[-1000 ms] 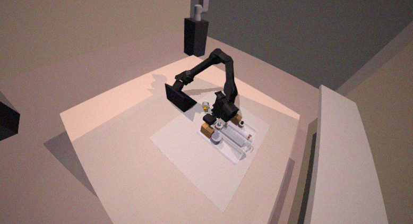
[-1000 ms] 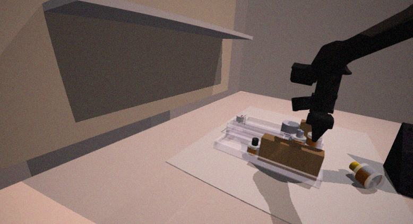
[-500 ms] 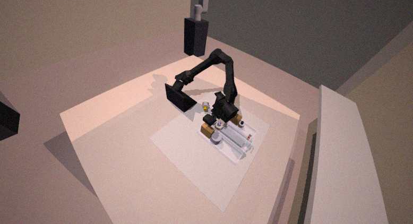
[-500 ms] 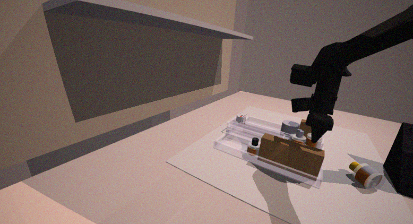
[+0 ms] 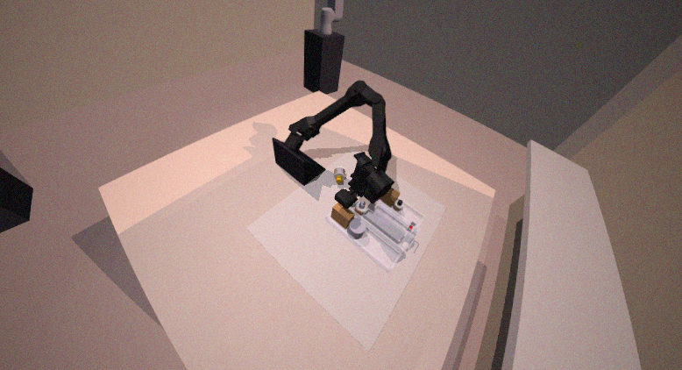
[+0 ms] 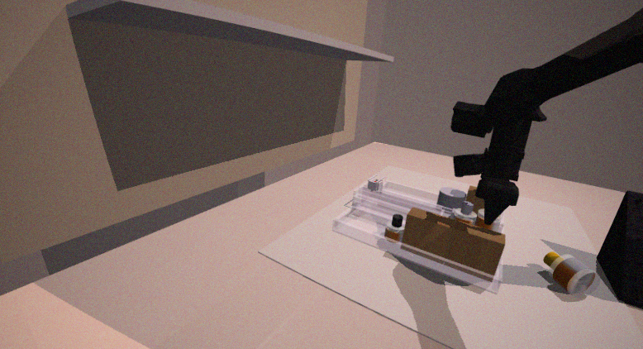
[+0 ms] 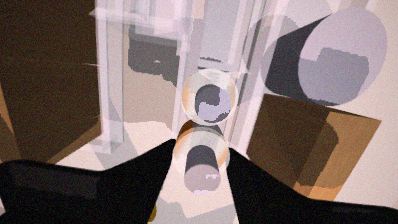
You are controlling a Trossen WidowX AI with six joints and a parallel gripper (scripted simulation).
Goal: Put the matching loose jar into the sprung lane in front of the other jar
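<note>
In the exterior view, left to right: a black-capped jar (image 6: pixel 395 227) stands in the near lane; a brown box (image 6: pixel 452 241) screens the tray front; the gripper (image 6: pixel 491 218) pinches the grey-capped jar (image 7: pixel 201 157) at the lane mouth, just before its twin (image 7: pixel 209 96); a yellow-capped jar (image 6: pixel 568 270) lies aside; insertion seems underway; next, a slow push back, then release.

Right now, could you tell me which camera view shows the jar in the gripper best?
The wrist view: the grey-capped jar sits between the gripper fingers, directly in front of the matching jar in the lane. In the exterior view the cardboard box and fingers hide most of it. In the top view the gripper covers it.
</note>
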